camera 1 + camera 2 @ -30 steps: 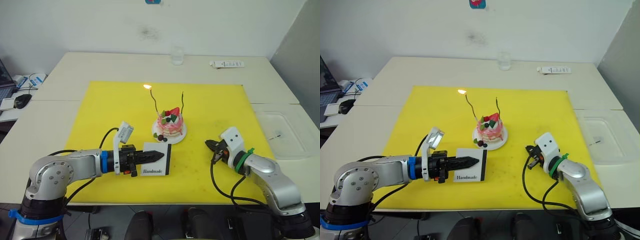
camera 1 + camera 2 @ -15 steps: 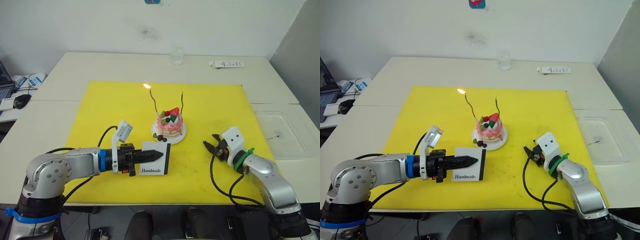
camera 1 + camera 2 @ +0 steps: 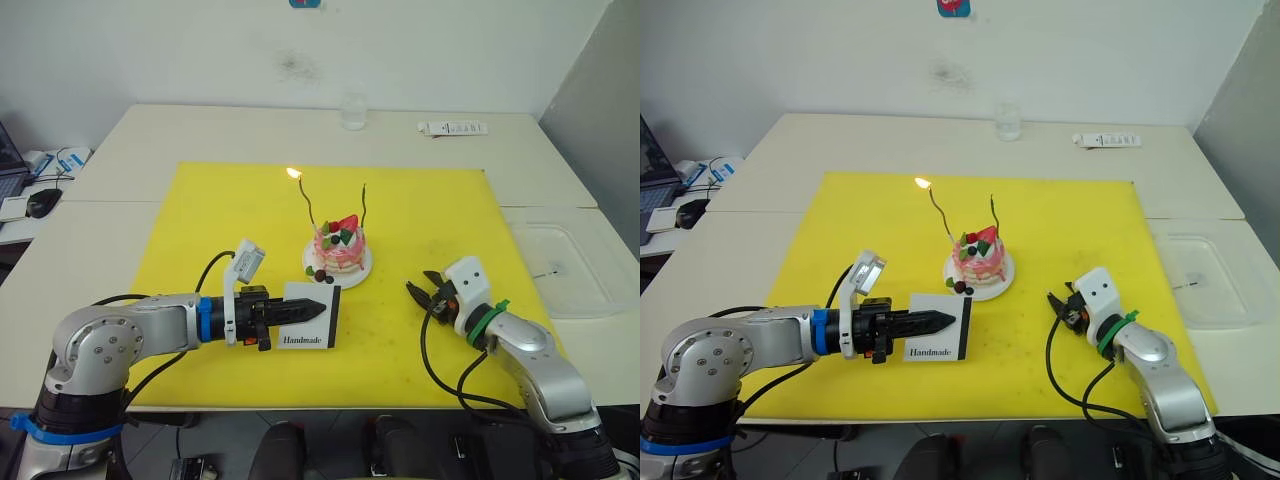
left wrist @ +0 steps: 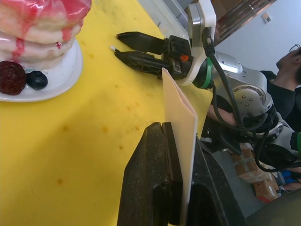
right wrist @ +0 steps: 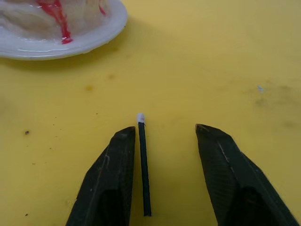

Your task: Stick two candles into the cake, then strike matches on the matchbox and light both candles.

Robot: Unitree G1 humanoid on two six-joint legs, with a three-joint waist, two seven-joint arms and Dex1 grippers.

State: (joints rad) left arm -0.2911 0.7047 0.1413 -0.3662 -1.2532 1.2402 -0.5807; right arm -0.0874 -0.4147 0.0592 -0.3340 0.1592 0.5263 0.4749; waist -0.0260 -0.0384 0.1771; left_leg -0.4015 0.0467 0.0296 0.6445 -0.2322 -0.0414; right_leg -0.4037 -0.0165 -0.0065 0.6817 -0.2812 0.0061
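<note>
Shifted slightly since a second ago: right gripper point(image 3: 421, 293), nudged toward the cake side of the yellow mat point(image 3: 200, 220); left gripper point(image 3: 305, 311) and matchbox point(image 3: 312, 318) all but still. Right gripper also opened; otherwise unchanged.

Cake point(image 3: 338, 248): pink, layered, on white plate point(image 3: 362, 269), near the middle of the mat. Two candles standing in it: left candle point(image 3: 309, 205) lit, small flame at its tip; right candle point(image 3: 366, 205) unlit.

Matchbox: white, lettered "Handmade", held upright on its edge, pinched between the left gripper's fingers point(image 4: 150, 179), between the cake and the mat's near edge, apart from the plate.

Right gripper: fingers spread, low over the mat, to the right of the plate, apart from it. One match point(image 5: 142, 162): dark stick, pale head, lying on the mat between the spread fingers, just beside one finger point(image 5: 113, 179), head toward the plate. Contact with that finger: cannot tell.

Surroundings, on the white tabletop point(image 3: 200, 130) beyond the mat: clear glass point(image 3: 353, 111) near the far edge; white remote-like item point(image 3: 453, 128) toward the far right corner; clear plastic tray point(image 3: 580, 300) off the mat's right edge, a small dark item inside; computer mouse point(image 3: 44, 202) and cables at the left edge.

Nothing between the right gripper and the matchbox but bare mat.
</note>
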